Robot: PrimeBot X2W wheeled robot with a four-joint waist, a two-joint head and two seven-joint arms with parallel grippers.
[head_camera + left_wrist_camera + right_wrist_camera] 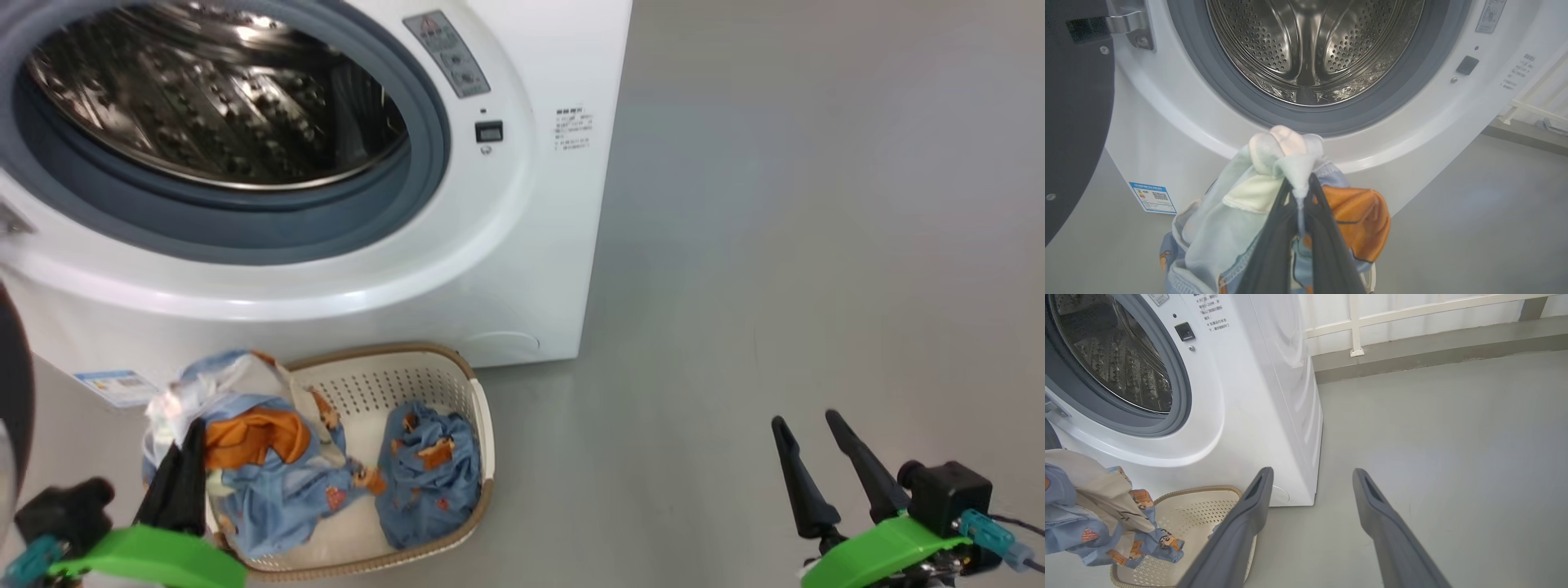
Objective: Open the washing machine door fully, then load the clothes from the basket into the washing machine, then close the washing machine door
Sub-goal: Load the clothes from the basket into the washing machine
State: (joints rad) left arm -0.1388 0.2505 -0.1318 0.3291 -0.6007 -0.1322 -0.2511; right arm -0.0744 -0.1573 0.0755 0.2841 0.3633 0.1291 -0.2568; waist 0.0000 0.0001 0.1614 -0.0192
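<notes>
so, we have our left hand [1301, 182] clamped shut on a small fold of the clothes [1237, 208], a light blue piece with orange and cream patches. it hangs from the fingertips over the left end of the basket [483, 408], and we cannot tell whether its lowest folds touch the basket. a second blue bundle [430, 469] lies in the basket's right half. our right hand [806, 421] hovers well apart over the bare floor [816, 245], fingers spread wide and holding nothing. the washing machine door [1073, 122] is swung out to our left, so the mouth of the washing machine [522, 269] stands open, and the drum [1310, 45] looks empty as far as we can see

the step in hand, we judge, is carrying this first piece up and into the drum. to do it well we should lift until the dangling tail is above the basket rim, so it does not drag the basket along. then we rise over the white lip and the grey gasket [424, 188] before going forward. we'd push the fingers well past the gasket before letting go, since loose cloth could drape over the lip and catch when the door shuts. we should steer away from the open door on the left and leave the right hand out of the path
</notes>
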